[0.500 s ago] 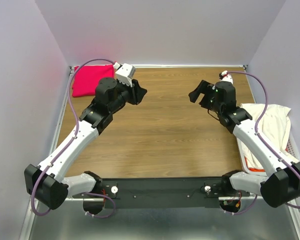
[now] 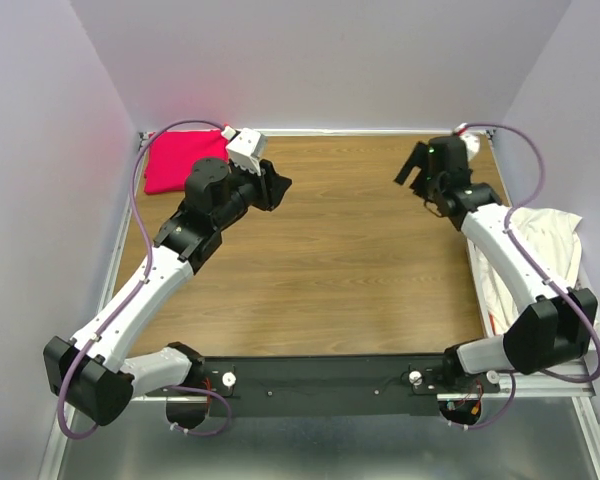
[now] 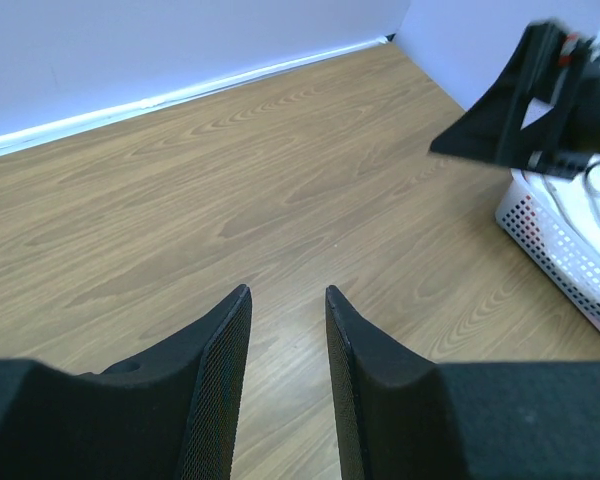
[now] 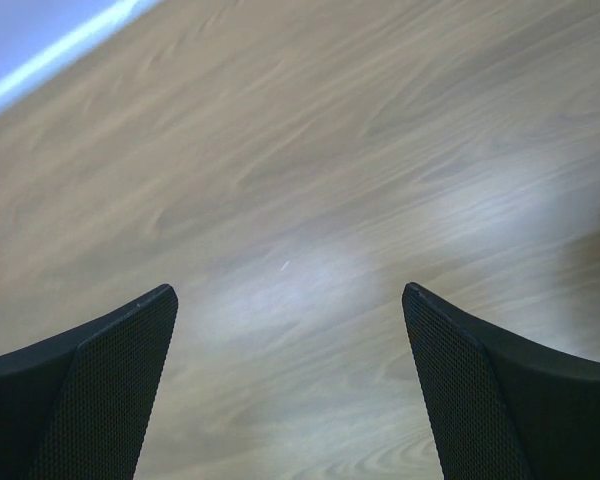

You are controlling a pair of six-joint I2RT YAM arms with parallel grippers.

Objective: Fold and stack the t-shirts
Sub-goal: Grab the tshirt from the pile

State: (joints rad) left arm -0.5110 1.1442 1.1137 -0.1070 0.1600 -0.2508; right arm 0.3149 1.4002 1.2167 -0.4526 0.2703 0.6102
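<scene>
left gripper (image 3: 285, 292): jaws narrowly apart, empty
right gripper (image 4: 288, 290): spread wide, empty
pink shirt (image 2: 180, 160): folded, far-left corner
white shirt (image 2: 545, 240): in basket (image 3: 552, 243)

Bare wood runs across the middle of the bench (image 2: 320, 270), open between the left arm (image 2: 150, 275) and right arm (image 2: 505, 262). The folded magenta-pink t-shirt (image 2: 175, 162) fills the bench's far left corner. The laundry basket (image 3: 562, 250), heaped with the cream-white t-shirt (image 2: 550, 240), blocks its right edge.
</scene>
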